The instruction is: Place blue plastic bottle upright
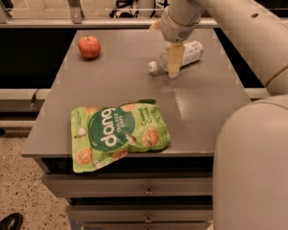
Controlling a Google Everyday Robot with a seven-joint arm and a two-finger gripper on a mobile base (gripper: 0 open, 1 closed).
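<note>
The blue plastic bottle lies on its side at the back right of the grey table. Its white cap points left and toward me. My gripper hangs from the cream arm and points down. It sits in front of the bottle's neck end and covers the part between cap and label. Whether it touches the bottle cannot be told.
A red apple stands at the back left. A green chips bag lies flat at the front left edge. My arm's large cream body fills the right foreground. Drawers sit under the tabletop.
</note>
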